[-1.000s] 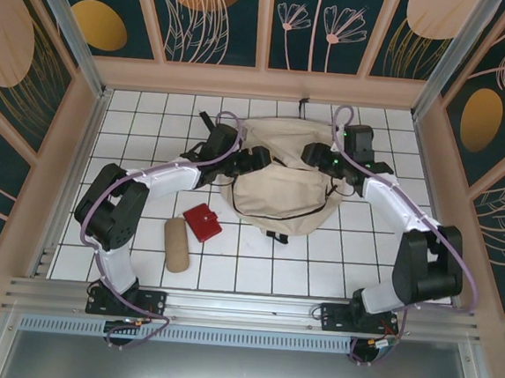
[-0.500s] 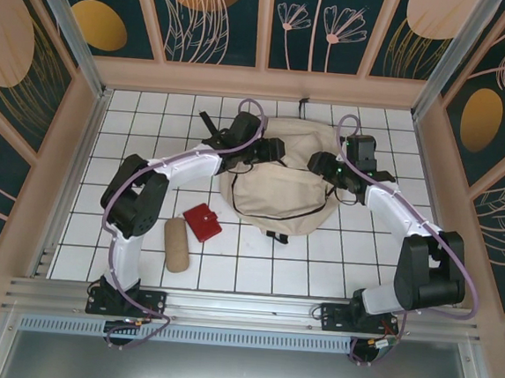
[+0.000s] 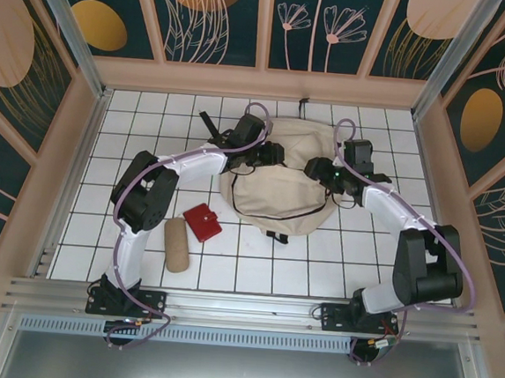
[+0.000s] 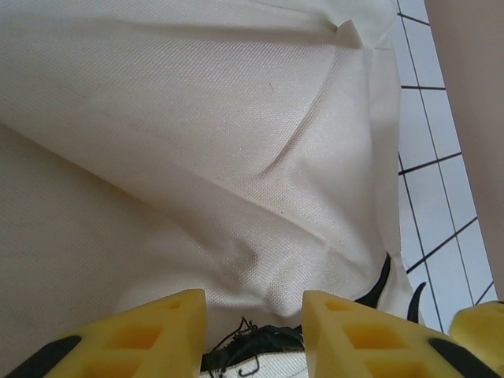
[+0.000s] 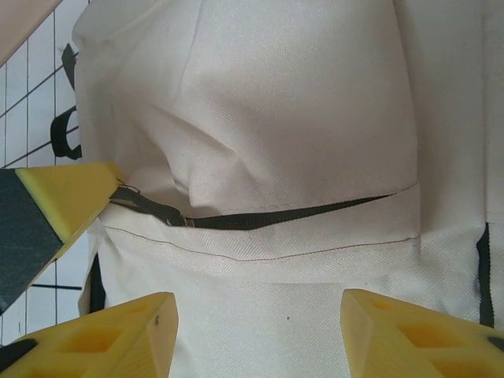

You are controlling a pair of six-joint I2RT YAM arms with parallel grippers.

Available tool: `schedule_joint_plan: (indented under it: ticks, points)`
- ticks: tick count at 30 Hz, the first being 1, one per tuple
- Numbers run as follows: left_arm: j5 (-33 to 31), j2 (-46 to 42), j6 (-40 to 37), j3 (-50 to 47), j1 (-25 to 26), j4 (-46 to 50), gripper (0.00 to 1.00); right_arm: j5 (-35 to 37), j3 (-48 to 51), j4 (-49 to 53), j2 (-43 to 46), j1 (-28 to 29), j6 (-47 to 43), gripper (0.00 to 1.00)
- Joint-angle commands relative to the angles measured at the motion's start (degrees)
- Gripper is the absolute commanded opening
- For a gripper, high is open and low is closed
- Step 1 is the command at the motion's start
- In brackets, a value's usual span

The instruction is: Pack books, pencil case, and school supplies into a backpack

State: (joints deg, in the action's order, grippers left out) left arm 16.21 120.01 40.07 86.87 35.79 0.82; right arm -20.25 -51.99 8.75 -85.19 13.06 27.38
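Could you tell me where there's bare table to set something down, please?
Free: the near tiles between the pencil case and the right arm's base, and the far-left tiles. Crowded: around the backpack and beside the red square.

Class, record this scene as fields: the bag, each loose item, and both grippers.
backpack: beige, lying on the white tiles
pencil case: tan roll, outside, left of the backpack
school supplies: red square beside the pencil case, outside
left gripper: open, at one end of the zipper
right gripper: open, over the zipper
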Motion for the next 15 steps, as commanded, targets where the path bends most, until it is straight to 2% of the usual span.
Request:
schedule_joint_plan:
  ticks: [1, 10, 15]
  points:
    - [1.9, 1.1, -0.2, -0.6, -0.1, -3.4, 0.34, -2.3, 0.2, -1.6, -2.6, -0.4, 0.5, 0.56]
    - [4.0, 3.1, 0.2, 0.6, -0.1, -3.2, 0.21, -4.2, 0.0, -2.6, -5.1, -0.2, 1.7, 0.55]
    - [1.3, 2.2, -0.4, 0.3, -0.1, -2.8, 0.07, -2.6, -0.1, -2.1, -5.9, -0.2, 2.0, 0.54]
